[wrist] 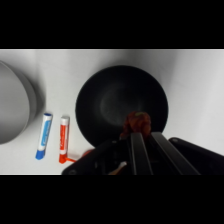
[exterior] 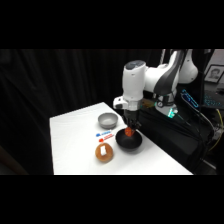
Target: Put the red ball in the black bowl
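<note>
Red ball (wrist: 137,121) pinched in gripper (wrist: 141,131) above black bowl (wrist: 107,102); blue (wrist: 44,135) and red markers (wrist: 63,138), grey bowl (wrist: 15,107) alongside.

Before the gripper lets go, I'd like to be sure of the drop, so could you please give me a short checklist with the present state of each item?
1. Red ball held at the gripper: ok, it sits at the fingertips.
2. Ball over the black bowl: ok, but near the rim rather than the centre in the wrist view.
3. Bowl empty inside: ok, nothing shows in it.
4. Blue marker and red marker clear of the bowl: ok, both lie on the table beside it.
5. Grey metallic bowl and orange-brown round object apart from the black bowl: ok.
6. Drop height above the bowl floor: cannot tell.
</note>
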